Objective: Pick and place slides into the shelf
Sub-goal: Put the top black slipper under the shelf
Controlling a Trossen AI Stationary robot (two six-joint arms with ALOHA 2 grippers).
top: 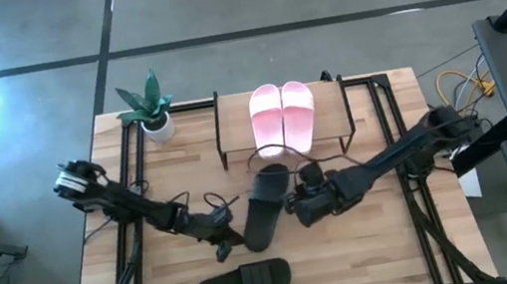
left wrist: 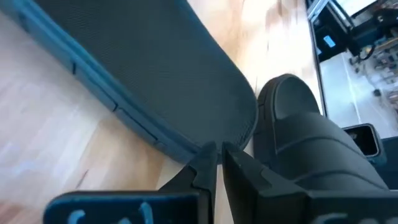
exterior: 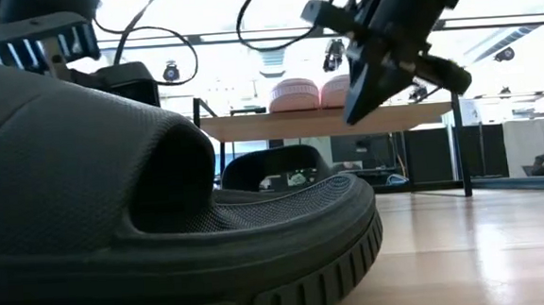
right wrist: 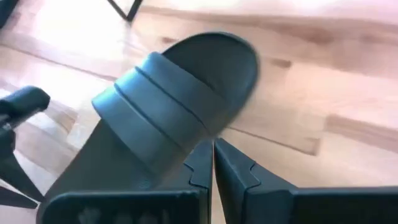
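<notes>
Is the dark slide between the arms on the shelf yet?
No. The dark slide lies on the table, in front of the shelf.

In the low view the nearest dark slide [exterior: 162, 216] runs off the left and bottom edges and hides most of the desk [exterior: 476, 244]; behind it only the strap of the other dark slide [exterior: 278, 166] shows. From above, the shelf [top: 235, 117] board hides whatever lies beneath it. In the left wrist view, blur leaves it unclear whether the left gripper [left wrist: 216, 163] touches the sole edge
</notes>
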